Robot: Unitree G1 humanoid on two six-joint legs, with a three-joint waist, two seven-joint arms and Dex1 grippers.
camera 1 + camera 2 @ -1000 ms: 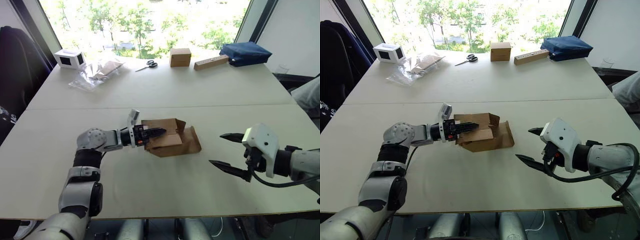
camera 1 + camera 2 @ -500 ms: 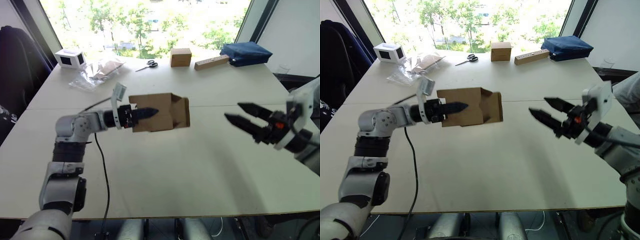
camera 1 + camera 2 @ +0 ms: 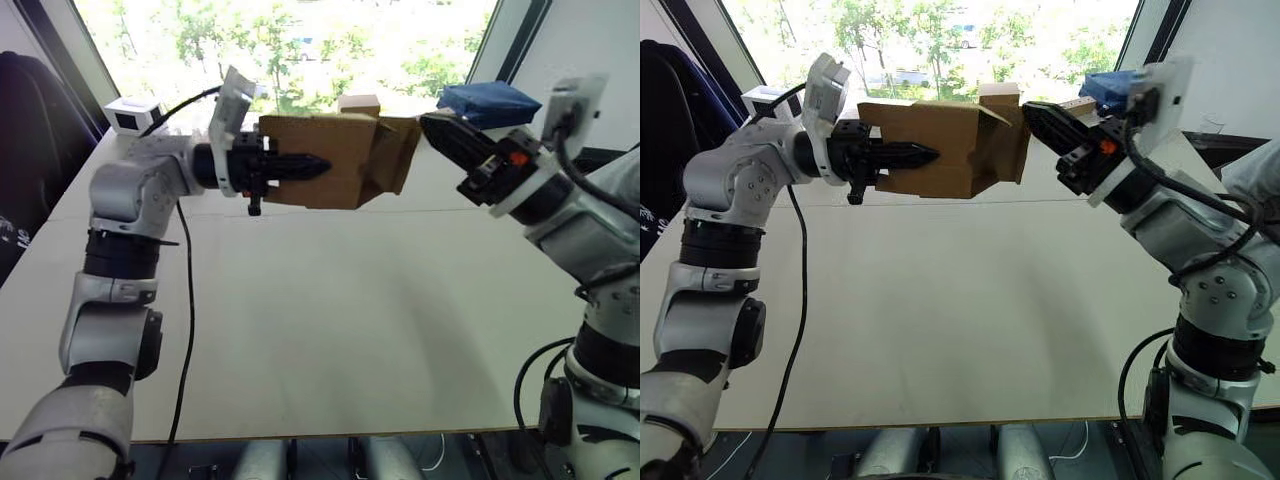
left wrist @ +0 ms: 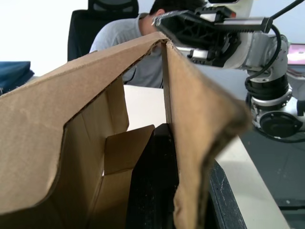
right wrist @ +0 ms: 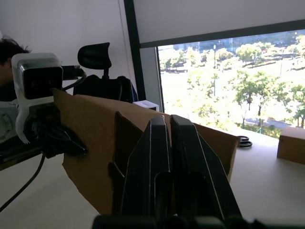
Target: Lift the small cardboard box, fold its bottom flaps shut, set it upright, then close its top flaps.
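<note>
Left eye view, small cardboard box aloft (long axis sideways), open end rightward.

The right gripper had two black fingers pressed close side by side, with just a thin line between them. They pointed at the small plain brown cardboard box, which was up in the air above the white table. The tips were at the box's open end. The left gripper held the box's far end, under a white block on that arm. A black chair stood by the big window with green trees outside. A squarer tan box and scissors sat on the table.
</note>
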